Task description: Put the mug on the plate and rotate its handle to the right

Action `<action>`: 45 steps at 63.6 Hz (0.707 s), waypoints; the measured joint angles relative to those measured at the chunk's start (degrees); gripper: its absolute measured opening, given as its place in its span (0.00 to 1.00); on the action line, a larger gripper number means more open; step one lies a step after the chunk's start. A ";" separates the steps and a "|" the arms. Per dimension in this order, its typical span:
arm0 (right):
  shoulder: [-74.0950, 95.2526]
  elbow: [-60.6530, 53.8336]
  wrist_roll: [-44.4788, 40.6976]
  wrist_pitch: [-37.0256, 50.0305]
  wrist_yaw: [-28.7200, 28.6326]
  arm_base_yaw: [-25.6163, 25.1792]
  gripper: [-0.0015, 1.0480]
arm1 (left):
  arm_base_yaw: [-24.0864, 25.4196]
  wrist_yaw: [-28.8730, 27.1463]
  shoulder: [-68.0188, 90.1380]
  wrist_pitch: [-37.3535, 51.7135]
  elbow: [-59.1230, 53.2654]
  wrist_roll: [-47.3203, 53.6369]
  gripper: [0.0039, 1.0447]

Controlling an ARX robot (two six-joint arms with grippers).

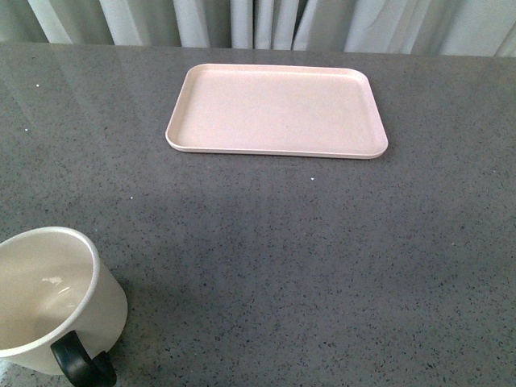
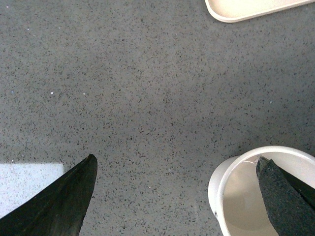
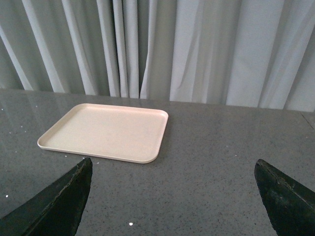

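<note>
Left tool (image 2: 172, 199): released, its two black fingers (image 2: 59, 201) spreading wide and gripping nothing. One finger is lying over bare bench (image 2: 147, 98). The other is showing across the open mouth of the mug (image 2: 231, 196), so the near wall of the mug is sitting between the two. Cannot tell whether that finger is dipping inside or hanging above the rim. The wrist is pointing down at the bench.

Right tool (image 3: 172, 204): also released, fingers wide apart with only bench between them. It is sitting low and aiming level across the bench toward the plate (image 3: 106, 130) and the curtain (image 3: 197, 49) behind.

Neither arm is showing in the front view.

Mug (image 1: 56, 298): one. White, cylindrical, standing upright on the bench at the near left, partly cut by the frame edge. The inside is looking empty and glossy. The handle (image 1: 81, 364), one, a glossy black loop, is pointing toward the robot. No print is showing on the visible side.

Plate (image 1: 274, 109): one. Pale pink, rectangular, with rounded corners and a low rim, lying flat at the far middle of the bench, well apart from the mug and carrying nothing.

Bench: grey, speckled.
</note>
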 joint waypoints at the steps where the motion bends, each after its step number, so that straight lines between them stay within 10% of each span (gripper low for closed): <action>1: 0.00 0.00 0.00 0.00 0.00 0.00 0.91 | 0.17 0.20 0.24 -0.09 0.11 0.17 0.91; 45: 0.00 0.00 0.00 0.00 0.00 0.00 0.91 | 4.55 10.10 9.14 -6.14 2.03 15.67 0.91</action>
